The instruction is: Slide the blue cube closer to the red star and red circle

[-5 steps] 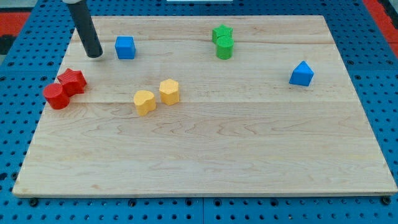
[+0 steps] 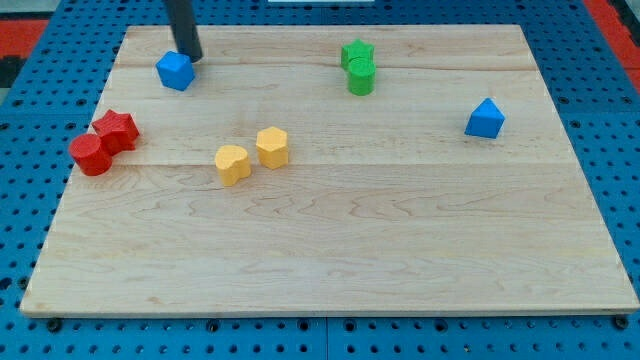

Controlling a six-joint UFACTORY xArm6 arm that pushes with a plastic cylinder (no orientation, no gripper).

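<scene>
Presently, we note my tip (image 2: 192, 58) planted on the wooden board (image 2: 400, 250), touching or just short of the blue cube (image 2: 175, 71), which sits immediately below it and to the view's left. There is no gripper on this rig, so nothing opens or closes; the rod holds nothing and can only push.

The red star (image 2: 117, 130) and red circle (image 2: 91, 155) lie touching one another, well below the tip and further to the view's left. Contact from the cube's upper right face lines up roughly with that pair.

We judge the cube to be light, rigid and free-sliding on the smooth wood. It appears turned corner-on, so an off-centre push would likely spin it or let it slip past the rod. We recommend bearing on the middle of the face nearest the tip, not a corner.

Elsewhere: two yellow blocks (image 2: 252, 156) below and right of the tip, two green blocks (image 2: 358, 66) to its right, and a second blue block (image 2: 485, 118) far right.
</scene>
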